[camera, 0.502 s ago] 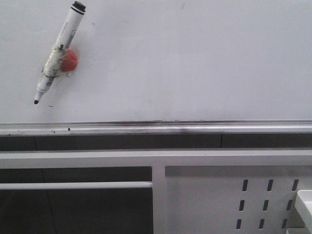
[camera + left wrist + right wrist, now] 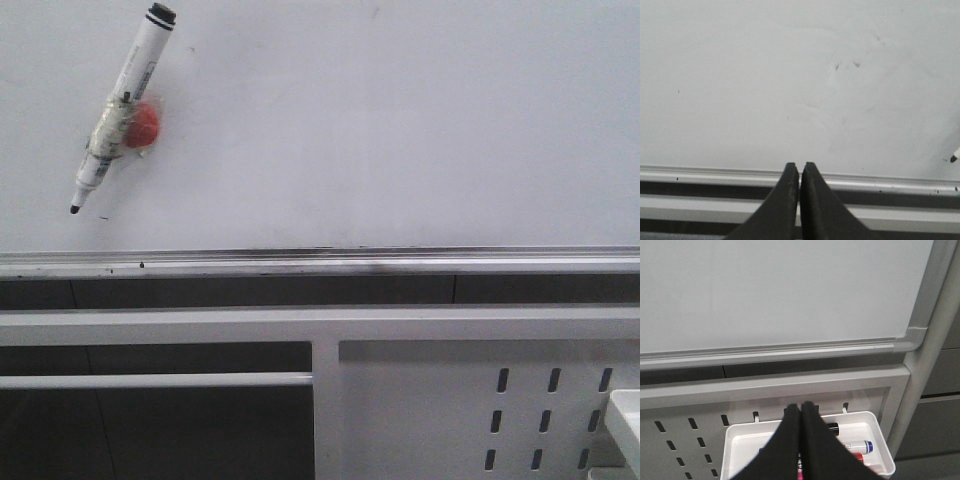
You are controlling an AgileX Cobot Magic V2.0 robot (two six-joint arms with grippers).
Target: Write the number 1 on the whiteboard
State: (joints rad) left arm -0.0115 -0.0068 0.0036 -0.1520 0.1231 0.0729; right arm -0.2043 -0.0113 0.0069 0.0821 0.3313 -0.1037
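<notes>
Front view: marker (image 2: 118,110) sticks tilted on whiteboard (image 2: 400,130).

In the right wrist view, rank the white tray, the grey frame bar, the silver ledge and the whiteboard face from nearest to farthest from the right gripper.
From the right gripper:
1. White tray: right at the fingertips, holding markers.
2. Grey frame bar: just above the tray.
3. Silver ledge: above the bar, along the board's lower edge.
4. Whiteboard face: farthest, above the ledge.
</notes>
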